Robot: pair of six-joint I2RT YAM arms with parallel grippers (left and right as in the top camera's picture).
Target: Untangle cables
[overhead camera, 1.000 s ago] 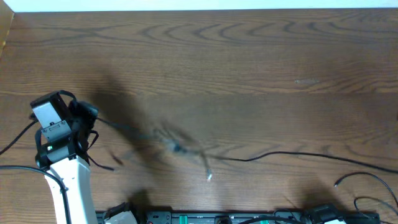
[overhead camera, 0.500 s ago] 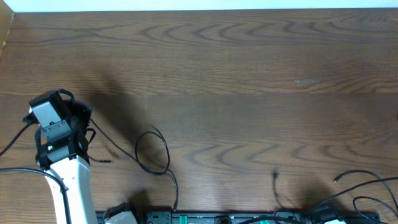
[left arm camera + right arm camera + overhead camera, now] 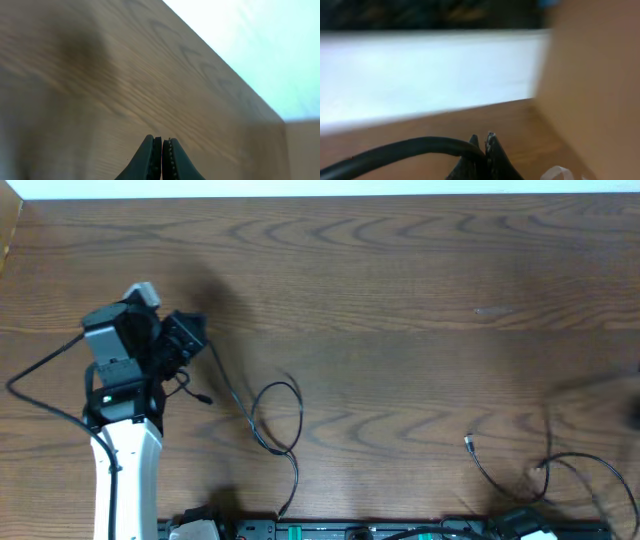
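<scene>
Left gripper [image 3: 195,338] sits at left-centre of the overhead view, on the end of the left arm [image 3: 125,470]. Its jaws are pressed together in the wrist view [image 3: 161,149], where no cord shows. From above, the black cable [image 3: 299,415] runs up to the gripper tip and looks pinched there. It slants down-right from the tip into one open loop at lower centre-left, and a tail drops to the bottom edge.

The other cable [image 3: 485,470] lies at lower right on the table [image 3: 400,300], well apart from the left gripper. Its plug [image 3: 468,442] points up-left and the rest curls toward the bottom right corner, blurred.

Right gripper [image 3: 486,145] appears only in its wrist view, jaws closed tight. A black cord [image 3: 410,149] meets its fingers from the left; can't tell if it is gripped.
</scene>
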